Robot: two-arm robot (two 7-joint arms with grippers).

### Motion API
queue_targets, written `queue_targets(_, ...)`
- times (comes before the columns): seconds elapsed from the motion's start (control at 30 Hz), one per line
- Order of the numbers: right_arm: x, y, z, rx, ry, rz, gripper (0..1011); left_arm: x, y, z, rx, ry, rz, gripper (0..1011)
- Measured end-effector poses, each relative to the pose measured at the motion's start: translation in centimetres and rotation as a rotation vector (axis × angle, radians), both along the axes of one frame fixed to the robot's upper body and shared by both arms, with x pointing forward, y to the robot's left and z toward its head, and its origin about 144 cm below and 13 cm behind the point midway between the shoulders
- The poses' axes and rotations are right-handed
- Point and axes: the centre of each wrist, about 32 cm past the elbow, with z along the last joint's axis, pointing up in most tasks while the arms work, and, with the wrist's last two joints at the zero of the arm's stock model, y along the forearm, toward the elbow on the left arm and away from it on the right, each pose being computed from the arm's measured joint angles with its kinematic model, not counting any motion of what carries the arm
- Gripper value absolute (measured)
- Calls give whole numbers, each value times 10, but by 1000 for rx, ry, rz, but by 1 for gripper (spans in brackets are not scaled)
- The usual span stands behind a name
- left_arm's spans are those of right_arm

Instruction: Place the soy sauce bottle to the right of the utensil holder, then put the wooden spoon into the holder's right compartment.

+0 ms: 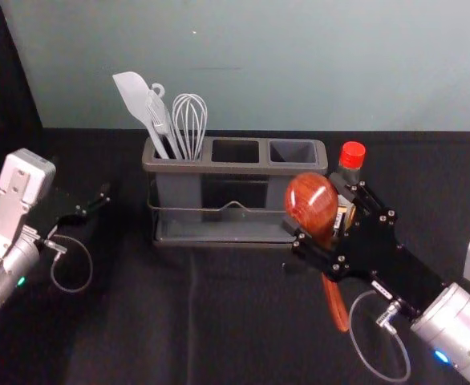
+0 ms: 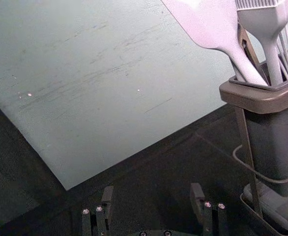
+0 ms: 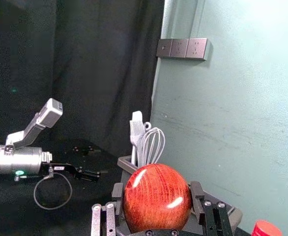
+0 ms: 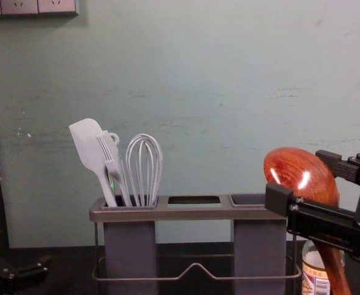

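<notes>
Place: most like a robotics lab or robot test corner.
Left arm (image 1: 14, 188) and right arm (image 1: 455, 325): metal-cased, machine-jointed, each fitted with a looped cable and a small glowing light.
Black cloth (image 1: 139, 321): spread beneath the work, creased.
Wall (image 4: 186, 74): plain, painted grey-green, scuffed and marked.
Socket panel (image 3: 183, 48): mounted on the wall, three plates in a row.
Black curtain (image 3: 104, 64): hung in folds beside the wall.
Kitchen goods: utensil holder (image 1: 235, 168), wooden spoon (image 1: 311, 200), soy sauce bottle (image 1: 352, 155), grouped between the arms, more like props than a working kitchen.
</notes>
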Motion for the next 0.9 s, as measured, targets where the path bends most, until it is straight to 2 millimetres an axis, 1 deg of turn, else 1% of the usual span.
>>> queue_targets(0.47, 1, 0, 1, -3, -2, 3, 838, 0, 0, 0, 0, 0, 0, 1000)
queue_targets(0.6, 8, 2, 8, -10, -14, 8, 838, 0, 0, 0, 0, 0, 0, 1000)
queue_targets(0.7, 16, 4, 17, -16, -31, 11, 838, 0, 0, 0, 0, 0, 0, 1000)
queue_targets(0.8, 29, 7, 31, -29, -59, 17, 838, 0, 0, 0, 0, 0, 0, 1000)
queue_targets(0.87, 34, 7, 35, -32, -70, 18, 838, 0, 0, 0, 0, 0, 0, 1000)
queue_targets(0.9, 41, 8, 39, -30, -79, 19, 838, 0, 0, 0, 0, 0, 0, 1000)
